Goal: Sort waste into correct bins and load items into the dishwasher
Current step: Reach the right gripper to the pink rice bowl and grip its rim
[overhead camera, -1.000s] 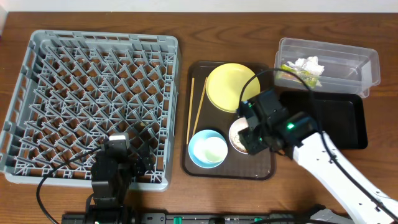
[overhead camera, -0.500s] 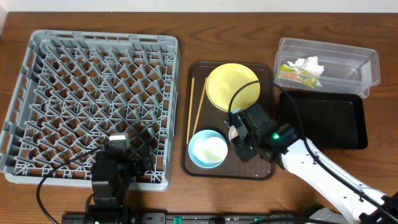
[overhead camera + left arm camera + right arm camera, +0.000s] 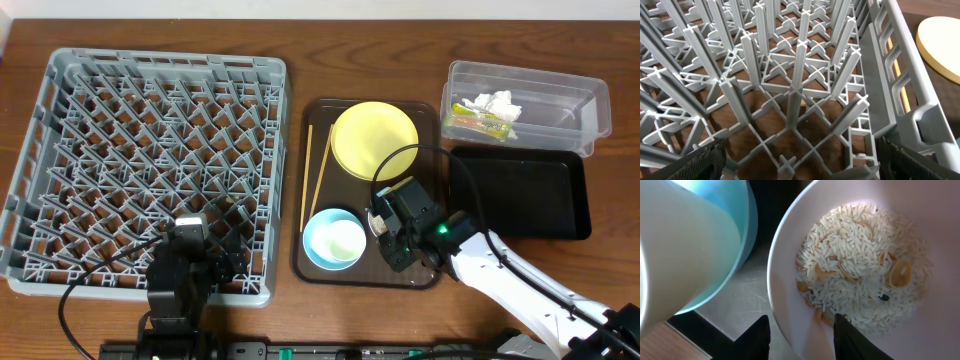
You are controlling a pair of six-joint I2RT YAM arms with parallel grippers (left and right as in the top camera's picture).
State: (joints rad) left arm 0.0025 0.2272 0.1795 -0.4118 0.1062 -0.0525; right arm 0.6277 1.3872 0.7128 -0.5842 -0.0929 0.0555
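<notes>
My right gripper [image 3: 384, 222] is open, low over the small white bowl [image 3: 376, 213] on the brown tray. In the right wrist view its gripper [image 3: 800, 341] straddles the bowl's rim [image 3: 777, 280], one finger outside and one inside, with a gap left. The rice crumbs [image 3: 860, 270] lie in that bowl. The light blue bowl [image 3: 334, 239] [image 3: 690, 245] stands just left of it. The yellow plate [image 3: 373, 139] and the chopsticks [image 3: 318, 178] lie on the tray. The wrapper [image 3: 478, 122] and tissue [image 3: 497, 103] lie in the clear tub [image 3: 560, 100]. My left gripper [image 3: 212, 262] [image 3: 800, 162] is open over the grey rack [image 3: 150, 150] [image 3: 790, 75].
The brown serving tray [image 3: 345, 278] sits between the rack and the bins. The black tray [image 3: 520, 195] lies right of it, in front of the clear tub. The yellow plate's edge shows in the left wrist view [image 3: 940, 45].
My right gripper has moved toward the front left and come down onto the white bowl's front rim. The left arm has not moved.
</notes>
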